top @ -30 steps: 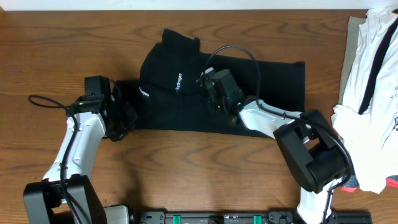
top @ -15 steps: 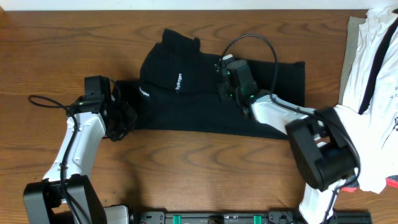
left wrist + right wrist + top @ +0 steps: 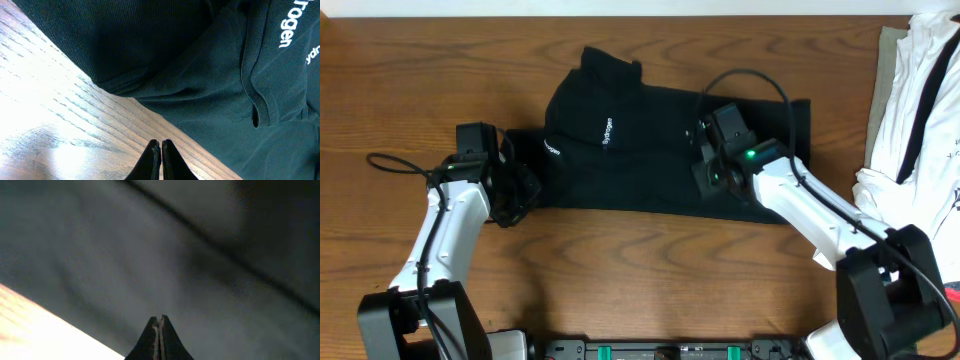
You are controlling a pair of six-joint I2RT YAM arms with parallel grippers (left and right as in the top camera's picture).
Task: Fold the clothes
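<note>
A black garment (image 3: 620,150) with white lettering lies spread on the wooden table (image 3: 620,280). My left gripper (image 3: 525,196) is at the garment's left front edge. In the left wrist view it (image 3: 161,145) is shut and empty over bare wood, with the garment (image 3: 200,75) just beyond the tips. My right gripper (image 3: 704,181) hangs over the garment's right middle, near its front edge. In the right wrist view it (image 3: 160,319) is shut with nothing between the jaws, and black cloth (image 3: 200,255) fills the view.
A pile of white clothes (image 3: 920,150) lies at the table's right edge, with a small red thing (image 3: 951,292) under its front end. Bare wood runs along the front and far left of the table.
My right gripper has moved right and toward the front across the garment, from near the lettering to the right middle. The left arm and the garment have not moved.
</note>
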